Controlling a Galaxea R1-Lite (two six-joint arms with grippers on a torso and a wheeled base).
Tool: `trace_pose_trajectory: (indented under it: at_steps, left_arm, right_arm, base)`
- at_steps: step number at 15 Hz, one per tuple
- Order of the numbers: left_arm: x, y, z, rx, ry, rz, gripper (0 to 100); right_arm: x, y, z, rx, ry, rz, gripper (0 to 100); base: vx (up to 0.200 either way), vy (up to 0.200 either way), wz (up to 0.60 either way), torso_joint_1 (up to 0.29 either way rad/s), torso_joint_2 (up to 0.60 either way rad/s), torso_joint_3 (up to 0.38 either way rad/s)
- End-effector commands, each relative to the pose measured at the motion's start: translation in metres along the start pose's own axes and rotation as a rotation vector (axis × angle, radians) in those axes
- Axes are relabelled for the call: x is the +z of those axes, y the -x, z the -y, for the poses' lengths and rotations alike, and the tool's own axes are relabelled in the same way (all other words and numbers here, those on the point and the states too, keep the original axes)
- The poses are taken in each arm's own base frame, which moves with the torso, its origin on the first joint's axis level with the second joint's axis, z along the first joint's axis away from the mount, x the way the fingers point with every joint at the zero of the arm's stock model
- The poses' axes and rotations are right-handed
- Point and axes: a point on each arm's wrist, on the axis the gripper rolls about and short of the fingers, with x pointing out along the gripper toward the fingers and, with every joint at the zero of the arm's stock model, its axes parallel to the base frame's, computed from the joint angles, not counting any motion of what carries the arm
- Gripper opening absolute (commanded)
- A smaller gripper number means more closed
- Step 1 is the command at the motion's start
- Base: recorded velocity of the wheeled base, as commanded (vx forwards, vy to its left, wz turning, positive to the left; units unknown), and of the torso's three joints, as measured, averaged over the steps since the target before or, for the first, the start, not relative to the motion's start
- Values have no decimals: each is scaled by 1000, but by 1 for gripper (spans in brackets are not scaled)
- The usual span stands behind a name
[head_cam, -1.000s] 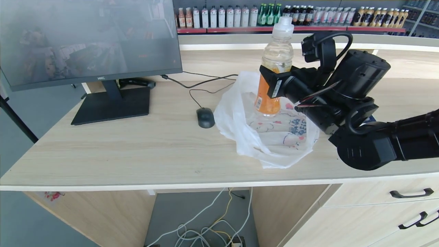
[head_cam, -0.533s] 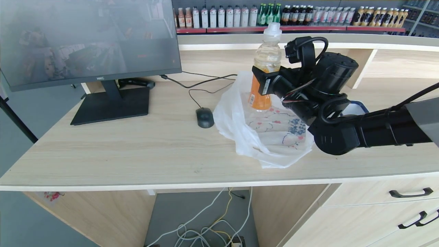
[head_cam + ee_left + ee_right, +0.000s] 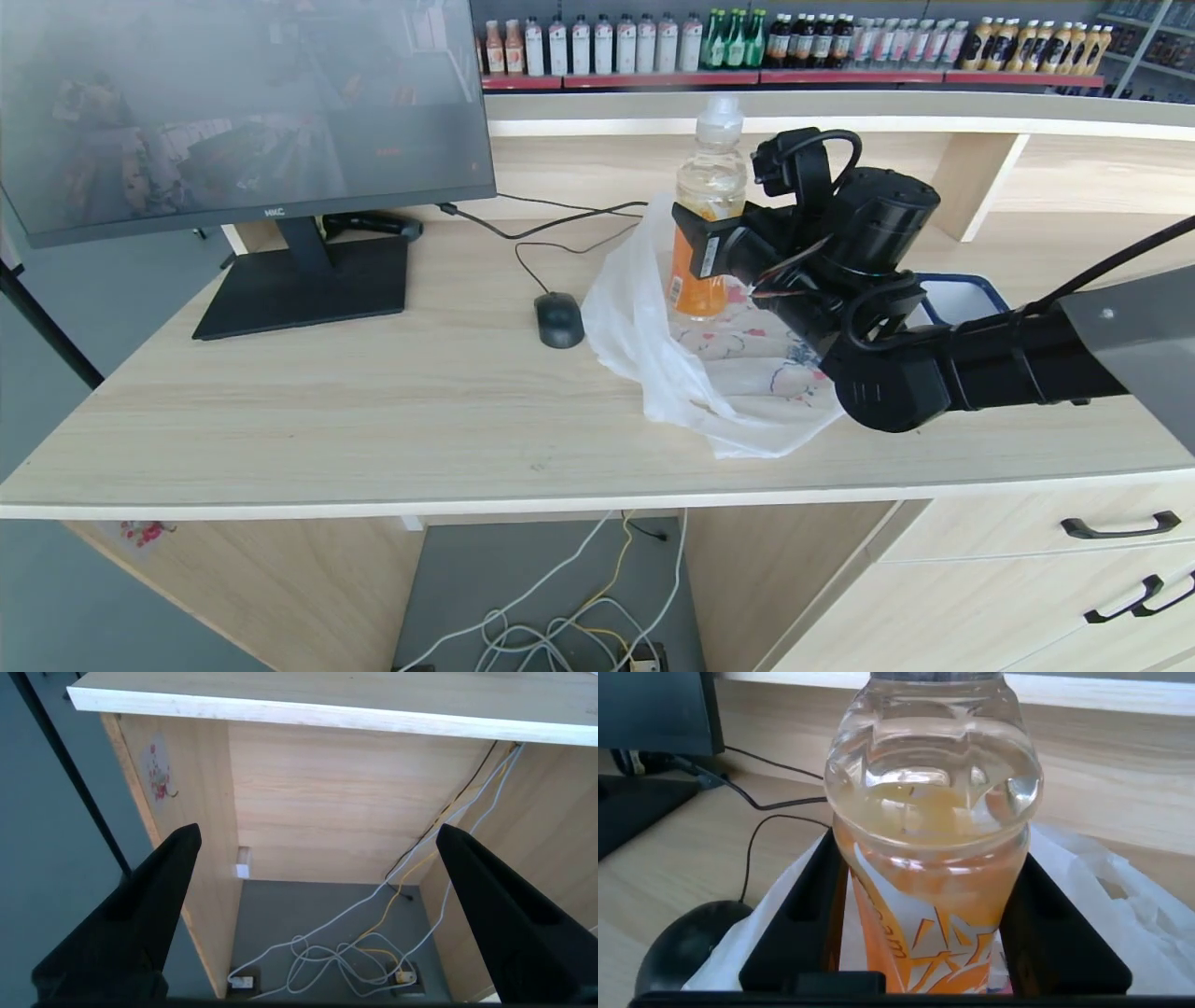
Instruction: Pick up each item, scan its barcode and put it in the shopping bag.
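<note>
Your right tool (image 3: 702,259) is clamped across the orange label of a clear plastic drink bottle with a white cap (image 3: 711,182), holding it upright with the cap well above the fingers. Directly below and around the bottle's base is the thin white plastic shopping bag (image 3: 653,359), lying slumped on the pale wooden bench (image 3: 373,401) with its mouth open towards the tool. Whether the base is already inside the mouth is hard to tell. A flower-printed patch shows through the plastic under the tool, and you cannot tell whether it is an item or the bag's own print. A black computer mouse (image 3: 559,319) sits just beyond the bag on the tool's left. On its right, behind the arm, is a blue-rimmed tray (image 3: 966,291) whose contents are hidden. Your left tool (image 3: 318,833) hangs spread wide and empty out past the bench's front edge. By my judgement this bottle is at the bagging step: lowering and release are left, and any further items cannot be counted.
</note>
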Motion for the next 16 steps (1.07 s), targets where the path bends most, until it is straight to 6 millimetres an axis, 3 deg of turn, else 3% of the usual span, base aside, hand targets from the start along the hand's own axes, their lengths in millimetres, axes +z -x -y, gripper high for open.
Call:
trace_pose_trajectory:
  at_steps: [1,7,16]
  left_arm:
    - [0,0,0,1,0,1,100]
    - [0,0,0,-1,0,1,100]
    - [0,0,0,1,0,1,100]
  right_arm:
    - [-5,-1,0,-1,2,-9,0]
    - [-19,-3,-4,8,4,-39,0]
    - [-20,-3,-4,7,4,-42,0]
  base:
    - [0,0,0,0,0,0]
    - [0,0,0,0,0,0]
    - [0,0,0,0,0,0]
